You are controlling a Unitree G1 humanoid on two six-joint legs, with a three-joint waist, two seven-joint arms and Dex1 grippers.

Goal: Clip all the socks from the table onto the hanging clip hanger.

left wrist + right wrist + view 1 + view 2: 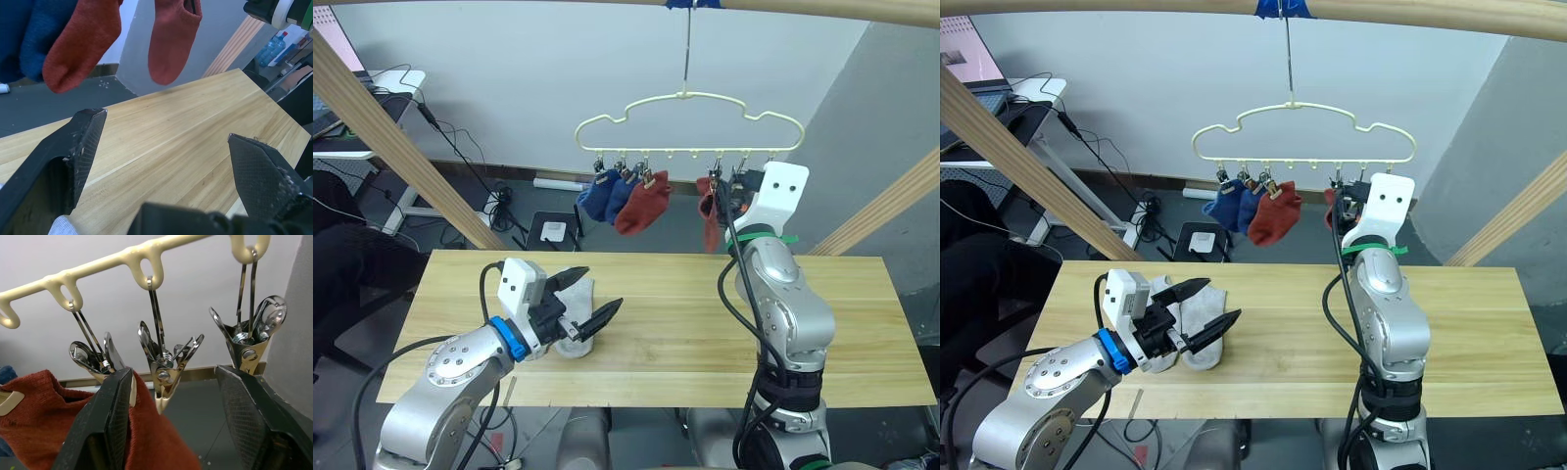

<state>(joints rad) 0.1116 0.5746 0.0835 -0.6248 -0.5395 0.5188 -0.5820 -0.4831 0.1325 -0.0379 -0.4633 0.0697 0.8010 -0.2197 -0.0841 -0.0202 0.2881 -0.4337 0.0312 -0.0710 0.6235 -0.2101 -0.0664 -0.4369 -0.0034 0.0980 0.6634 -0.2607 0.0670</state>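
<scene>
Cream-yellow wire bent into a cloud outline forms the clip hanger (688, 120), which hangs by a metal hook from a pale wooden pole (862, 10) above the far edge of the table (862, 323). Small silver clips (164, 363) dangle from loops along its bottom bar. Two blue socks (607, 194) hang side by side at the bar's left end, and a rust red sock (643, 203) is clipped just to their 3 o'clock. A second rust red sock (708, 217) hangs further along at 3 o'clock, touching the right gripper (173, 426).

That gripper is raised to the bar with its two black fingers (105, 426) spread apart — one finger lies against the red knit, the other stands just under the next clip along, and one free clip hangs between them. Whether this sock is already gripped by a clip cannot be told.

On the pale plank tabletop, toward the near left, lie the light grey socks (1197, 315), soft and rumpled, close together in one small heap. The left gripper (592, 304) hovers directly over them, its fingers (73, 156) spread wide and holding nothing — a corner of grey knit peeks out beside one fingertip in the left wrist view.
</scene>
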